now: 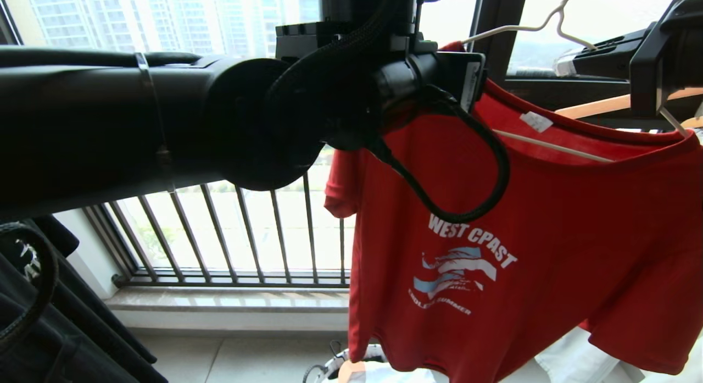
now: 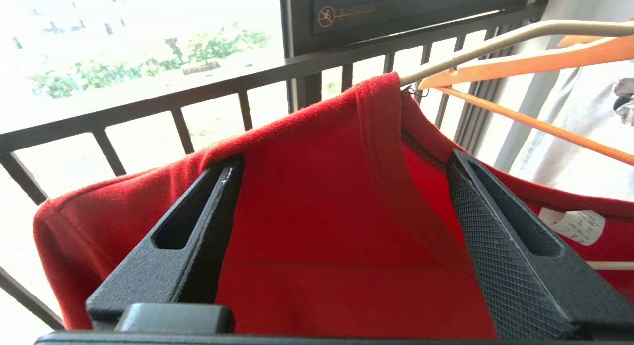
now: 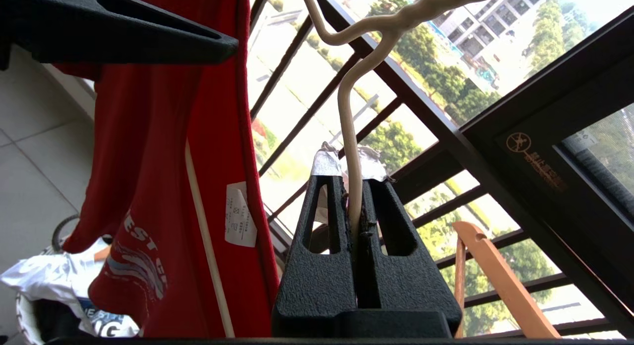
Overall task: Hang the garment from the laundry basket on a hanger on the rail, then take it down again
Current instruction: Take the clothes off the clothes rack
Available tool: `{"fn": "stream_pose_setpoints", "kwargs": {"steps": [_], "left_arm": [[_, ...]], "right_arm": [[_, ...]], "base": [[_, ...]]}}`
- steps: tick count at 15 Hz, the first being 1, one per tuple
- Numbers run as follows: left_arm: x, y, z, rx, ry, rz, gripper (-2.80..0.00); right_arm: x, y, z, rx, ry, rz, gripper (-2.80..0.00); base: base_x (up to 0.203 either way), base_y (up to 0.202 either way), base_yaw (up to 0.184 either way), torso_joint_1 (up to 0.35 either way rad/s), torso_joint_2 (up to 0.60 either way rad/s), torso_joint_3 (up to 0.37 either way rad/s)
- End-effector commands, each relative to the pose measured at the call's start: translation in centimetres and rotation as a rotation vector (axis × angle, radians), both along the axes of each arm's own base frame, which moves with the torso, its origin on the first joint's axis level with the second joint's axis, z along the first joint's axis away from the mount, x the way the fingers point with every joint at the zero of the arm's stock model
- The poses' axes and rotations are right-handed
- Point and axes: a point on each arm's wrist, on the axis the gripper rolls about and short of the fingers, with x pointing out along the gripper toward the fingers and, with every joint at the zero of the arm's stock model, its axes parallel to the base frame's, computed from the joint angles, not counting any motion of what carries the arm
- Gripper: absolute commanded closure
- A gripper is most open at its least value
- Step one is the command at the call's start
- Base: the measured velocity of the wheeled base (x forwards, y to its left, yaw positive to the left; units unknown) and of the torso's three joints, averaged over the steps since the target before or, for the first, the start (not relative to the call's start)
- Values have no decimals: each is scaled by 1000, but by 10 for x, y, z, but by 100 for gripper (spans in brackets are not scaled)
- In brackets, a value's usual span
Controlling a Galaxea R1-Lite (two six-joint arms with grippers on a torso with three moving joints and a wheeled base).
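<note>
One red garment [image 1: 549, 251] hangs on one thin white hanger [image 1: 549, 145], in front of the black window railing [image 1: 230, 240]. The left end effector [image 2: 342, 186] has its two fingers [image 2: 198, 226] spread apart around the shirt's shoulder, the cloth lying between them. The right end effector [image 3: 354, 186] is clamped on the hanger's shoulder wire. One orange wooden hanger [image 3: 500, 280] shows nearby, and the laundry basket [image 1: 335, 366] sits on the floor below.

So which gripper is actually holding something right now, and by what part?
The right gripper is shut on the white hanger, pinching one shoulder wire just below the twisted stem. The left gripper is open astride the red T-shirt shoulder, holding nothing.
</note>
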Motion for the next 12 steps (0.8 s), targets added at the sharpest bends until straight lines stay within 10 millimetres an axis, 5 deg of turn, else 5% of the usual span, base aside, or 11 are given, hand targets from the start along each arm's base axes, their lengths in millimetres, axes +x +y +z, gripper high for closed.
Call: {"fn": "stream_pose_setpoints", "kwargs": {"steps": [1,12], "left_arm": [[3,-2,-2,-1,-18,38,-280],[-20,24,2,30,-3,30,-280]], "right_arm": [[-1,1,1,-4,-5,2,0],[-1,3,2,-6,-9,-4,0]], "base": [[0,0,0,0,0,0],[0,0,0,0,0,0]]}}
